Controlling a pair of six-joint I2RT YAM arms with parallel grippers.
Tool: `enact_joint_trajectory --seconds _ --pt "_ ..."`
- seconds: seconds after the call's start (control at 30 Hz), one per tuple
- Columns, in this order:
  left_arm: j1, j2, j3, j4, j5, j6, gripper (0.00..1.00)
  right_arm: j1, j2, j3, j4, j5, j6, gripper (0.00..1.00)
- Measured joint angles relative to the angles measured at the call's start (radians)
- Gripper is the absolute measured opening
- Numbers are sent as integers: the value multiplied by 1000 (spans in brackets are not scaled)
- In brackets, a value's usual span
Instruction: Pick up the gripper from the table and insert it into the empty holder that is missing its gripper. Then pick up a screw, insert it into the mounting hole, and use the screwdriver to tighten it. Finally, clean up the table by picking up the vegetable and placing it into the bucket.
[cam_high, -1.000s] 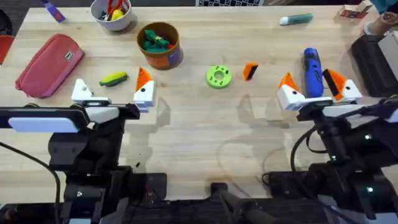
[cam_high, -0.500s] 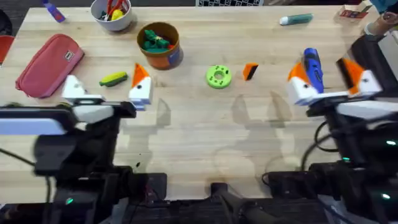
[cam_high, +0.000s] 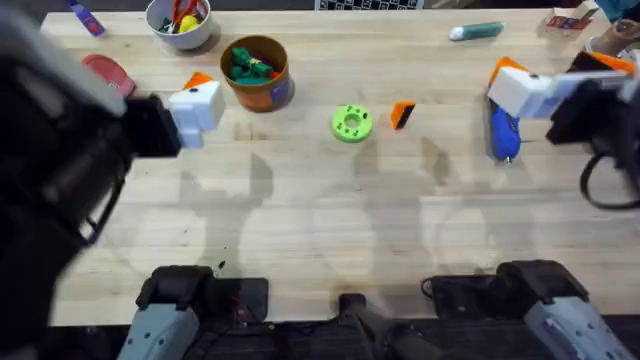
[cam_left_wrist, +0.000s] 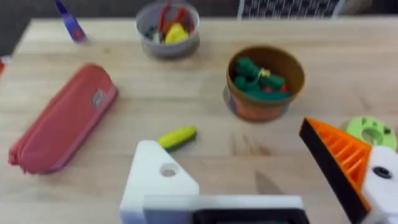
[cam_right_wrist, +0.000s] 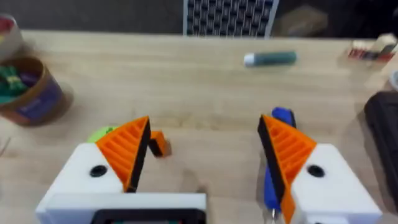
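Arms: two; the left one rises large and dark at the left of the overhead view, the right one at the upper right.
Left gripper (cam_left_wrist: 261, 180): fingers spread wide; it carries one orange pad and one bare white holder (cam_left_wrist: 158, 180) with an open screw hole.
Right gripper (cam_right_wrist: 205, 162): fingers spread wide, two orange pads in place, nothing between them.
Loose gripper (cam_high: 402, 114): one, orange with a black edge, lying on the table right of centre in the overhead view, just right of the green disc (cam_high: 351, 123); well apart from both sets of fingers.
Screwdriver (cam_high: 501, 130): one, blue, lying at the right of the overhead view, partly under the right arm's white finger.
Corn (cam_left_wrist: 176, 137): one, yellow with a green end, just beyond the holder in the left wrist view.
Bucket (cam_high: 259, 73): one, orange-brown, upper centre-left, holding dark green toys.
Bowl (cam_high: 180, 20): one, white, top left.
Pouch (cam_left_wrist: 62, 118): one, red.
Marker (cam_high: 475, 32): one, teal and white, top right.
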Motion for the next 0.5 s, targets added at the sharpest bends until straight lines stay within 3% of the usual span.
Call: enact_joint_trajectory --seconds 0.17,0.33,0.37,0.5 --pt "0 235 171 -149 2 0 985 0 229 197 -217 -1 0 994" --pt "0 434 309 -292 7 0 985 0 376 324 -381 -3 0 994" --pt "0 537 375 -357 8 0 985 0 419 355 -422 -3 0 992" --pt "0 633 411 -390 9 0 985 0 437 356 -439 -3 0 994"
